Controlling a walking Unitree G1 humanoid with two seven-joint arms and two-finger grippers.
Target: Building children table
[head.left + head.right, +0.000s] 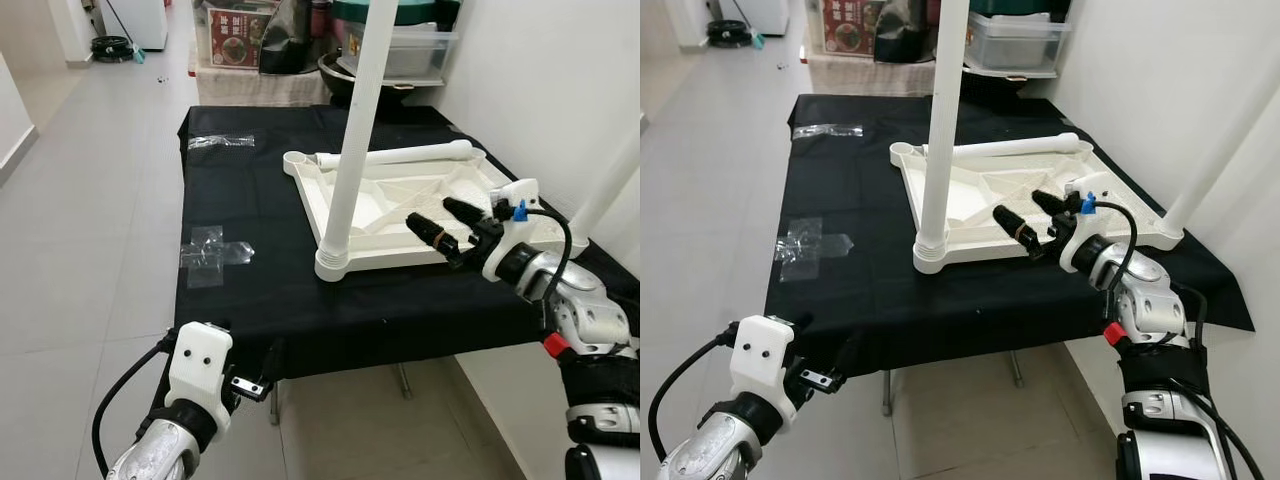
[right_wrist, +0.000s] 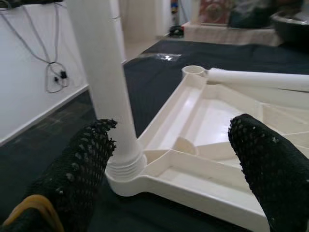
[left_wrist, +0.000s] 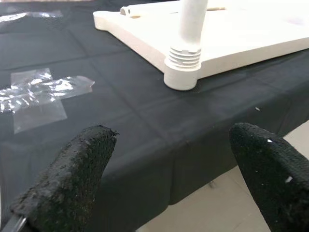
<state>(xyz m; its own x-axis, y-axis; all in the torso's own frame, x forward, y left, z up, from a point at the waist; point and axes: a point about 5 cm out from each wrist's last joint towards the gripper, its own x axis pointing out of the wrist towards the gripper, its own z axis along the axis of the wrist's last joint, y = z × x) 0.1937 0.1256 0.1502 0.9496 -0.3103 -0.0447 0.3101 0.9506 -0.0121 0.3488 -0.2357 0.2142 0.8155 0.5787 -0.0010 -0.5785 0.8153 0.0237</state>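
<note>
Your right gripper (image 1: 448,224) hovers with fingers spread wide, holding nothing, over the upturned white plastic tabletop (image 1: 400,205) on the black-clothed table (image 1: 250,250). One white tubular leg (image 1: 355,130) stands in its near corner socket. Your left gripper (image 3: 169,164) waits empty, fingers parted, above the table's near edge.

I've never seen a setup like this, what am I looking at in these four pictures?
A humanoid robot is assembling a child's table. Two pictures come from cameras on its head, two from its wrists, looking along black fingers. A white plastic tabletop lies upside down on a black cloth. One leg stands upright in the near corner socket, a second stands in the corner by the wall, and a loose leg lies along the far edge. The right gripper hovers open over the tabletop, holding nothing. The left gripper waits open at the cloth's near edge. Clear tape is stuck on the cloth.
</note>
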